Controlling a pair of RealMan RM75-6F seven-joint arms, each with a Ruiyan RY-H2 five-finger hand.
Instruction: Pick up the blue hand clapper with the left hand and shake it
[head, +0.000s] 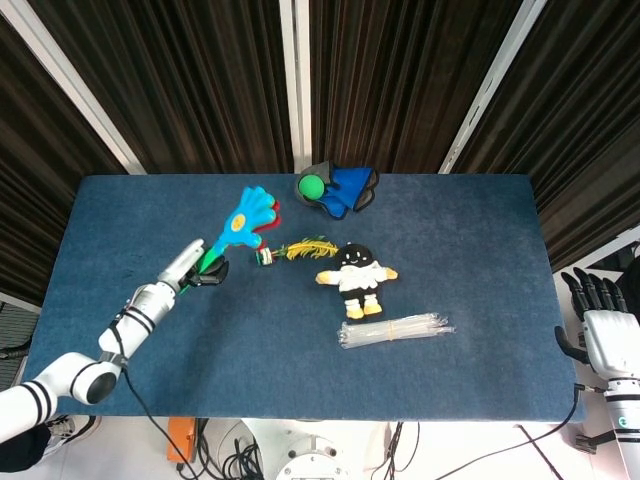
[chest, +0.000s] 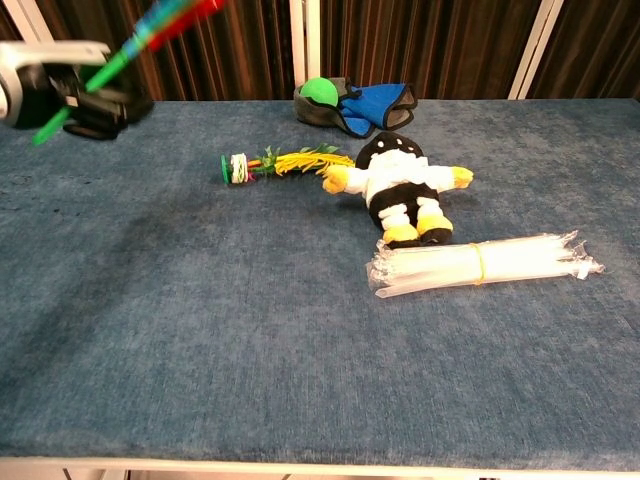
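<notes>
Dark curtains back the blue bench (head: 300, 380). Left hand (head: 195, 266) is clamped on the clapper (head: 243, 222) handle at far left; its long axis rises up-right, clear above the cloth. Right hand (head: 600, 320) hangs idle, fingers apart.

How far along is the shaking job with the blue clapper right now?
The pickup looks done: the left hand grips the green handle and the blue hand clapper is raised off the table, angled up and away. In the chest view it is blurred, which suggests a swing in progress. What remains is finishing the shake. The right hand sits off the table edge, uninvolved.
</notes>
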